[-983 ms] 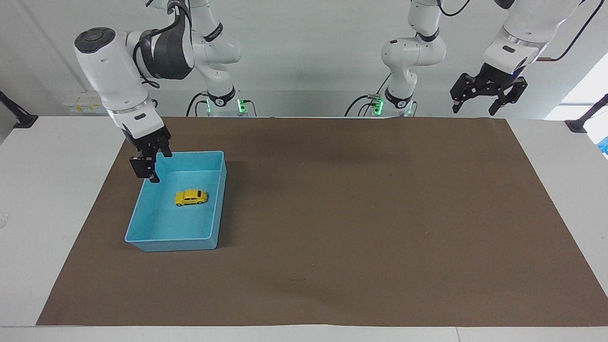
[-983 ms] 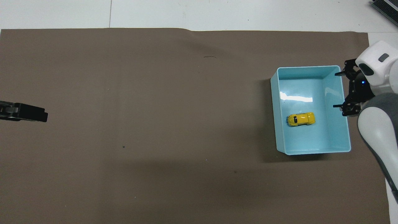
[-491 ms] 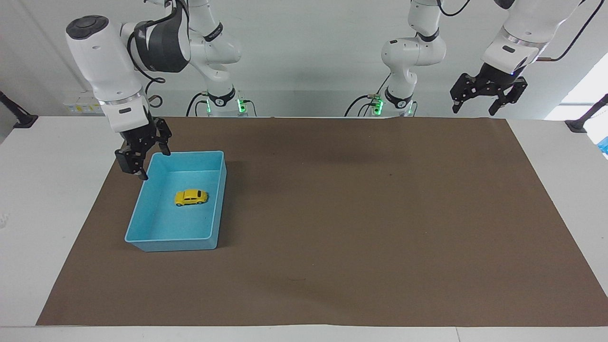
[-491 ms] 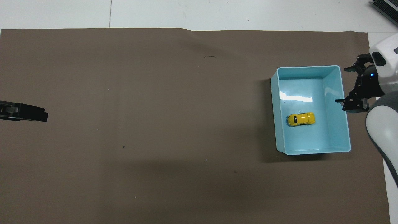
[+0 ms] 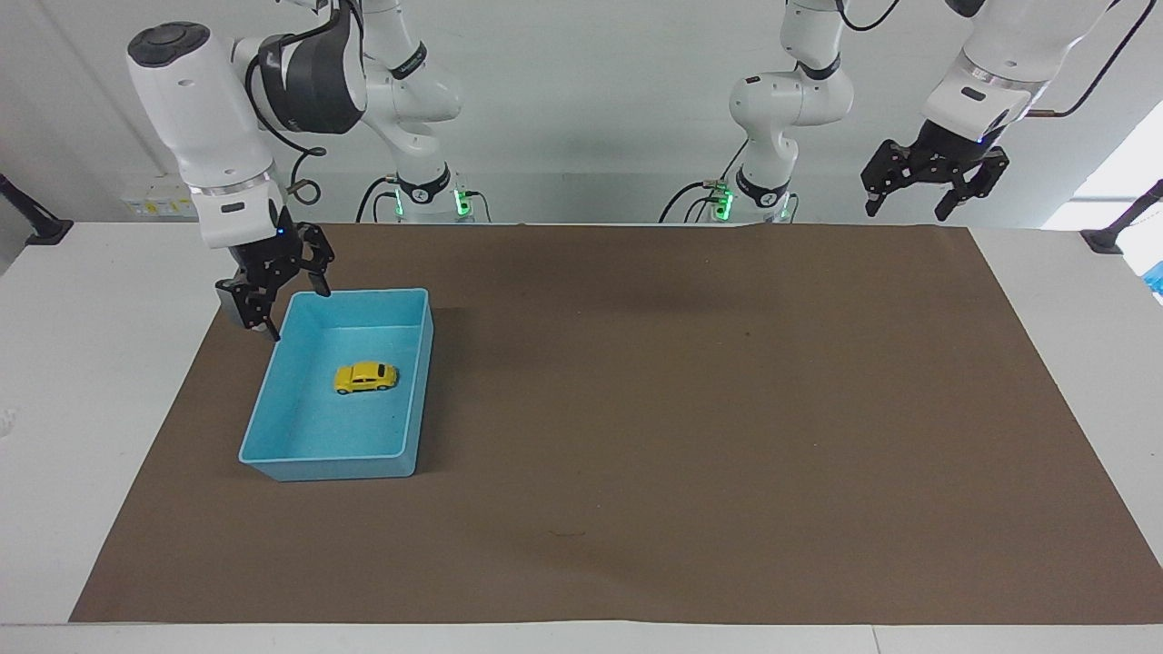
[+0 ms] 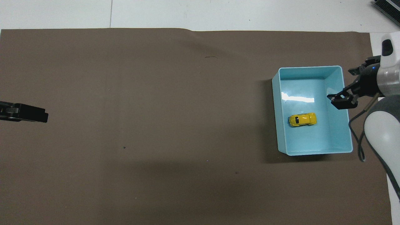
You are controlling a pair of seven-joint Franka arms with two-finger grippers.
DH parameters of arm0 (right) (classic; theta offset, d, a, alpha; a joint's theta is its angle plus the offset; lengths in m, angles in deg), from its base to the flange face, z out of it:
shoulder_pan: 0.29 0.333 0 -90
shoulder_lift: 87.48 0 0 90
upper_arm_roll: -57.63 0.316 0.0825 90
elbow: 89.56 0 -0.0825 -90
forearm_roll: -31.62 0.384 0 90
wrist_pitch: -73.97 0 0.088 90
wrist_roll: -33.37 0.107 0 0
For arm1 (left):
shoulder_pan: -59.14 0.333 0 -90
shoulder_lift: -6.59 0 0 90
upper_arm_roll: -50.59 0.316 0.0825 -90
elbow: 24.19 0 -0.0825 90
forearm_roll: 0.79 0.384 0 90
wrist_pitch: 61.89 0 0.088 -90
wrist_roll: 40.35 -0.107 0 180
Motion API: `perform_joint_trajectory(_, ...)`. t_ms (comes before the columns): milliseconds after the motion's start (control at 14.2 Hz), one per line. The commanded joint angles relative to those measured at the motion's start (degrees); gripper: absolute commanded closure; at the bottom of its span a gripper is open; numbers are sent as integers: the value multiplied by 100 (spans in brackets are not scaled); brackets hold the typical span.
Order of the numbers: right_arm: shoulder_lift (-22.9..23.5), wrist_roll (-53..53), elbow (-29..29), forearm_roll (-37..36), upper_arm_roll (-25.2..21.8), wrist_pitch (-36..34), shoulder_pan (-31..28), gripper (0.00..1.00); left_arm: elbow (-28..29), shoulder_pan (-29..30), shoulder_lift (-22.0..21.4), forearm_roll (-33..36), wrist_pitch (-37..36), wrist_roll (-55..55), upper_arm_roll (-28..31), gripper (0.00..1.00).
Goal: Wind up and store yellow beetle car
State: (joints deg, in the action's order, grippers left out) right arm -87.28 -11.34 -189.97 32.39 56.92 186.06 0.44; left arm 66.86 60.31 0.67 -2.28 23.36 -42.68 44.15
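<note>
Thing: yellow beetle car (image 5: 365, 377) (image 6: 302, 119)
Look: tiny, rounded body, dark windows
Pose: upright on its wheels
Place: inside the blue tray (image 5: 273, 454) (image 6: 312, 152), mid-floor, untouched

A white table (image 5: 82, 381) carries a large brown mat (image 5: 690, 427) covering most of its surface. A plain pale wall (image 5: 591, 100) rises at the far edge. Bright light (image 5: 1113, 177) enters at the far right, probably a window.
</note>
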Motion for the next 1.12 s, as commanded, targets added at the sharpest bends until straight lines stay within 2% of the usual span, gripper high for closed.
perform_joint_trajectory(0,-82,752,100,81,-104,-274,67,0,-43,111,-41,-89,-105,-40,-50,0)
perform_joint_trajectory(140,-82,1234,302,28,-113,-520,120,0,-43,111,-41,-89,-105,-40,-50,0)
perform_joint_trajectory(491,-117,3326,644,107,-131,-1310,120,0,-43,111,-41,-89,-105,-40,-50,0)
perform_joint_trajectory(913,-108,3442,672,89,-227,-1321,59,0,-43,111,-41,-89,-105,-40,-50,0)
perform_joint_trajectory(1053,-108,4054,837,89,-184,-1496,59,0,-43,111,-41,-89,-105,-40,-50,0)
